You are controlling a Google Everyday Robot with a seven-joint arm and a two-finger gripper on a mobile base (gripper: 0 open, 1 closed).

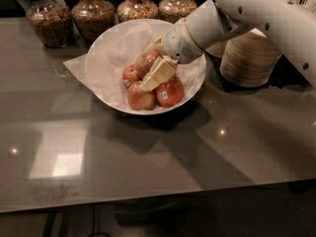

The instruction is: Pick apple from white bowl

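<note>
Only one camera view to go on, so here's what it showed.

The white bowl (196, 79) sat on the dark glossy table (197, 152), lined with crumpled white paper (76, 65) that poked out past the bowl's left rim. The apple (145, 59), the big red-brown one with a yellowish patch, was in the middle of the bowl, toward its back. Three smaller apples (140, 98) were packed against it on the bowl's front side, and the rightmost one had a little sticker (163, 96).

The end effector (146, 67) was down inside the bowl, right at the apple. Its cream-coloured tip lay across the apple's right and front side and hid part of it. Honestly I couldn't tell whether it had an actual grip on the apple or was just sitting around it. The apple looked like it was resting among the others in the bowl. The white arm (256, 9) reached in from the bowl's right, coming over the rim.

Behind the bowl stood four jars (94, 16) of brownish stuff in a row. Just to the right of the bowl was a stack of tan disposable bowls (249, 58), partly behind the arm.
</note>
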